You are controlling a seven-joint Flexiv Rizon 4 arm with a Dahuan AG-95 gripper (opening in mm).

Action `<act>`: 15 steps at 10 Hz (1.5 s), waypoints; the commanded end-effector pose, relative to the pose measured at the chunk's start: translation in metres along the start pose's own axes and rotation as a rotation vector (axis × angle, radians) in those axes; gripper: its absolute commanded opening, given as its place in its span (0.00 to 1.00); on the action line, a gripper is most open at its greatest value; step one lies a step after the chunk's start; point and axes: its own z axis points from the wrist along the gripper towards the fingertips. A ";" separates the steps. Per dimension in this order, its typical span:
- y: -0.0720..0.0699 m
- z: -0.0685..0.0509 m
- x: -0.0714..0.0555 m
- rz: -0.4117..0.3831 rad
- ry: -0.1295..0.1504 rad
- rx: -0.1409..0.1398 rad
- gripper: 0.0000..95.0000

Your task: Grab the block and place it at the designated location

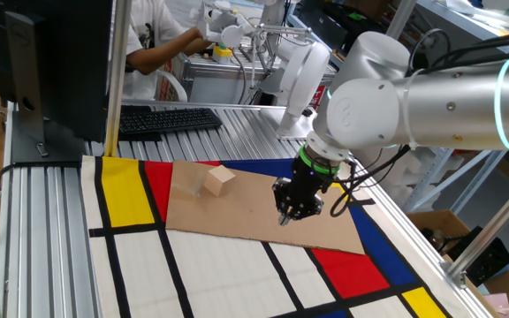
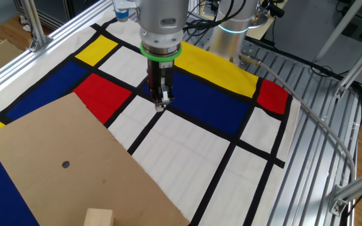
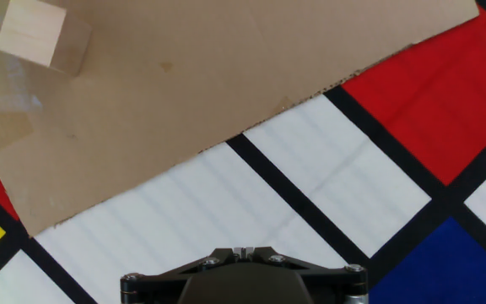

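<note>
Item: my gripper (image 1: 289, 215), one arm, logged hovering well above the table, right of centre in one fixed view and at upper centre in the other fixed view (image 2: 161, 100). Fingers: held nothing; they looked close together in the other fixed view, where the tips were too small to read, and the hand view showed the tips closed together at its bottom centre. Item: block (image 1: 220, 180), resting on the cardboard sheet (image 1: 263, 216), left of my gripper and well apart from it; upper left corner of the hand view (image 3: 40, 35); cut by the bottom edge in the other fixed view (image 2: 98, 218). Item: dark dot (image 2: 65, 165) on the cardboard, possibly the designated spot, though I could not confirm it. Item: cloth (image 1: 228, 274) with red, blue, yellow and white panels, under the cardboard. Status, as I judged it: grasp not yet made. Risks noted: the block sat turned relative to my fingers, so a descent without aligning could clip a corner and push it away; the loose cardboard could slide on the cloth under a sideways nudge, carrying block and dot off their positions.
</note>
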 end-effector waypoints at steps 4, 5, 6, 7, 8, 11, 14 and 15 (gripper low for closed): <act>0.044 0.019 -0.013 0.019 -0.003 0.012 0.00; 0.055 0.023 -0.017 0.020 -0.002 0.020 0.00; 0.068 0.026 -0.025 0.023 -0.001 0.021 0.00; 0.082 0.030 -0.033 0.030 0.004 0.019 0.00; 0.094 0.033 -0.041 0.031 0.006 0.023 0.00; 0.131 0.048 -0.069 0.039 0.016 0.014 0.00; 0.152 0.058 -0.088 0.032 0.027 0.009 0.00; 0.156 0.058 -0.093 0.030 0.032 0.007 0.00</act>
